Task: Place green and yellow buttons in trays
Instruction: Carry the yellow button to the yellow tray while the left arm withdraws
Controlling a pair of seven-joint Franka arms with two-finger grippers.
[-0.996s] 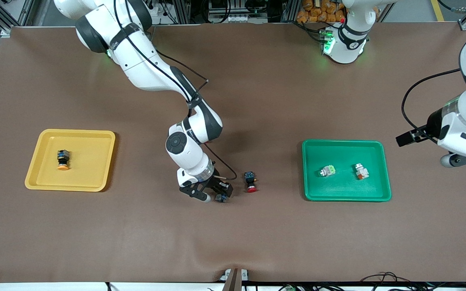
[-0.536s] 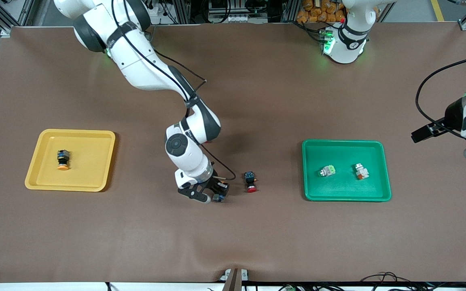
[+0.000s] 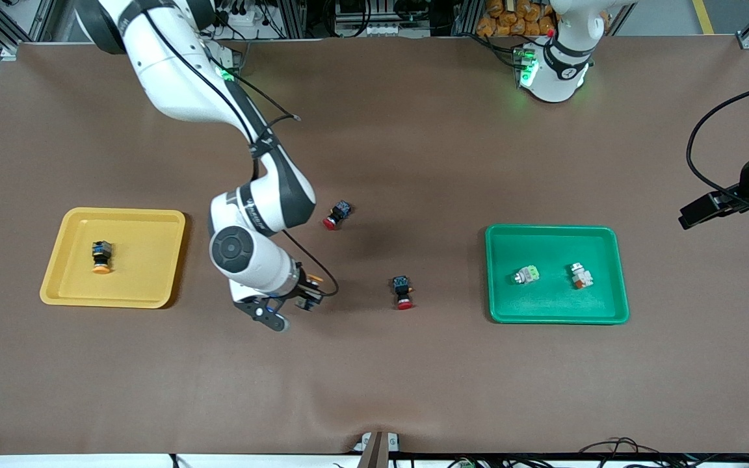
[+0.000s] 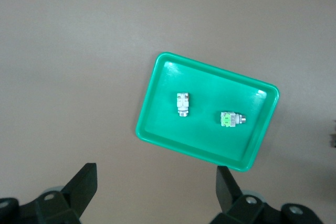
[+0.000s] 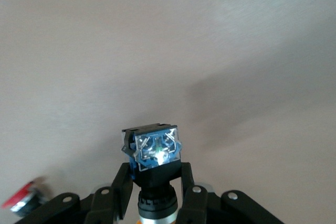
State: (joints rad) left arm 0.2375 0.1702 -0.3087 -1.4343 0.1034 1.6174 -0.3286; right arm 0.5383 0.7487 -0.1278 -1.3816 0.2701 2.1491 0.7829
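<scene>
The right gripper (image 3: 287,311), over bare table between the yellow tray (image 3: 62,273) and a red-capped switch (image 3: 403,292), clamps a black-and-blue switch (image 5: 155,157) by its body; a shallow grip could let it slip before the tray. The right wrist and front views show this grip. The left gripper (image 4: 156,188), spread wide, waits over the table near the green tray (image 4: 262,129).

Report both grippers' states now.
Left gripper: open, empty, up above the green tray.
Right gripper: shut on a black-and-blue switch.

text: none legible | labels: none | brands: none readable on arms | numbers: none | signs: none
</scene>
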